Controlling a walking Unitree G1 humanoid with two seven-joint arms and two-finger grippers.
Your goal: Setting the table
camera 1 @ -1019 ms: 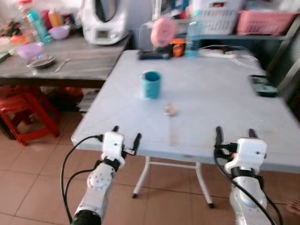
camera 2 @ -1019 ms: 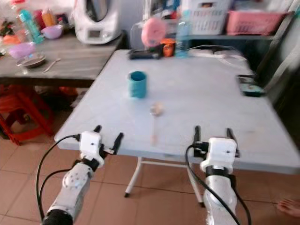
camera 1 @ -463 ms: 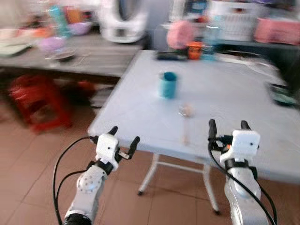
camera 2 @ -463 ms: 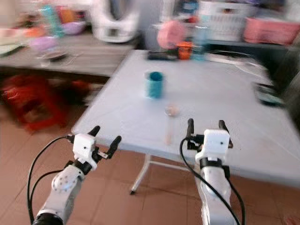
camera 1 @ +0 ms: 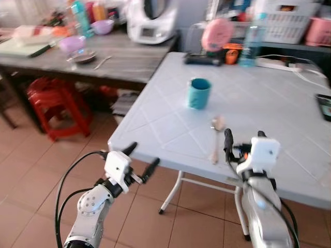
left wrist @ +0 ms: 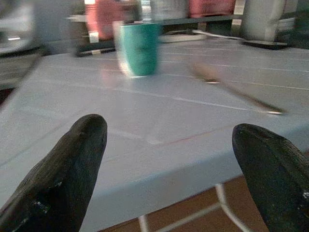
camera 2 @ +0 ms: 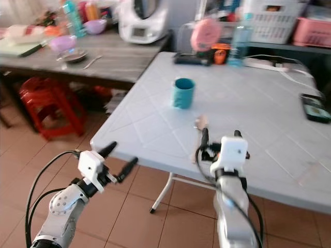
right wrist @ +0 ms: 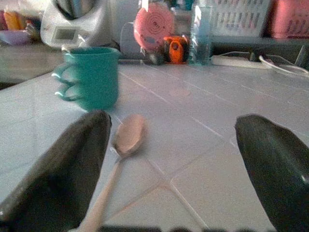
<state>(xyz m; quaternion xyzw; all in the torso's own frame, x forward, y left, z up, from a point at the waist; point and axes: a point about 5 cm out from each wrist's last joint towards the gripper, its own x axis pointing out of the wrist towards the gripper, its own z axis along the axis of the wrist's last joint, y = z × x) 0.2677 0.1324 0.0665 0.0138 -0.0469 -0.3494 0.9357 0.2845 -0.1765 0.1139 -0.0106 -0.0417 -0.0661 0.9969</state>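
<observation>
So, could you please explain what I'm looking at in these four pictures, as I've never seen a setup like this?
It is a humanoid robot with two silver arms, each ending in two long black fingers. The two wide pictures come from cameras in its head, looking down. The other two come from cameras on its wrists. The left gripper hangs open over the tiled floor, off the table's corner. The right gripper is open at the near edge of the white folding table, beside a metal spoon. A teal mug stands beyond the spoon. Neither gripper holds anything.
</observation>
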